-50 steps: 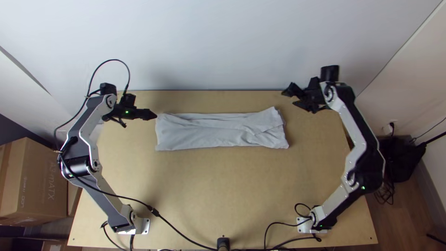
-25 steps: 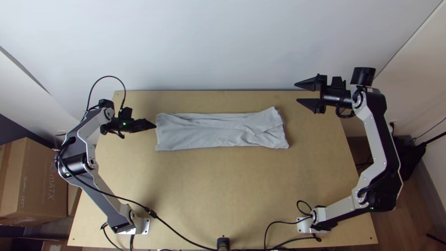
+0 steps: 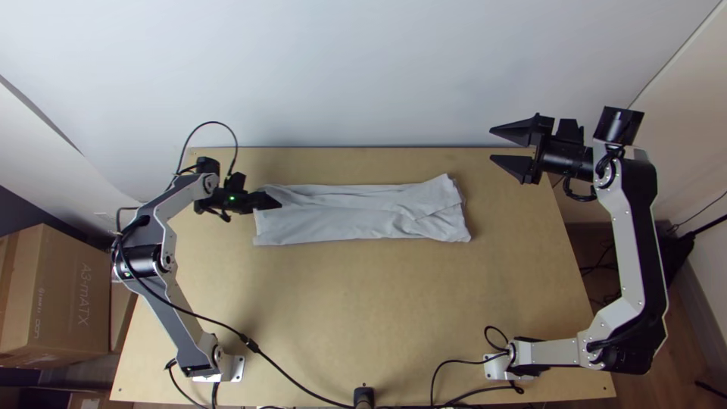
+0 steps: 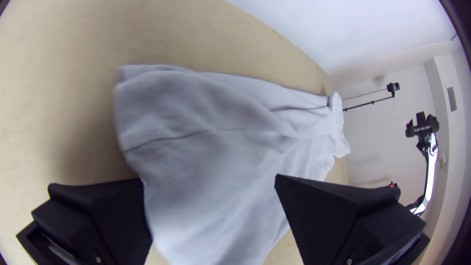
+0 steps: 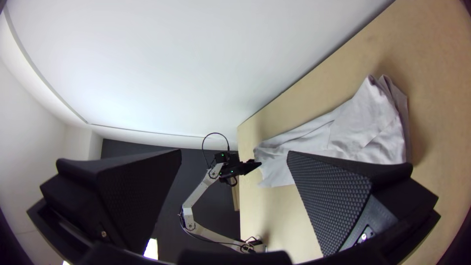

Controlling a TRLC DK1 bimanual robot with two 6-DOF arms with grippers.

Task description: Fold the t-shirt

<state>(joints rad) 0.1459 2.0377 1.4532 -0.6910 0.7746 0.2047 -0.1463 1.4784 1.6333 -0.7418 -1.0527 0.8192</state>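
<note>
Table: light wood, and there it is, a pale top running right up to the wall!
T-shirt: light grey [image 3: 326, 223], folded into a long strip, lying crosswise nearer the far edge, folks!
Strip's right end: rumpled, one corner poking towards the wall!
Black cable: trailing [image 3: 291, 375] over the near part!
White base plates: one near left [image 3: 237, 368], one near right [image 3: 495, 368]!

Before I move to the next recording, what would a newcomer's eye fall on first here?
Probably the pale grey cloth t-shirt, lying in a long, wrinkled, folded strip across the light wooden table. Next, the black left gripper, its wide flat fingers open at the strip's left end. Then the black right gripper, also open, up near the table's far right corner, apart from the cloth.
</note>
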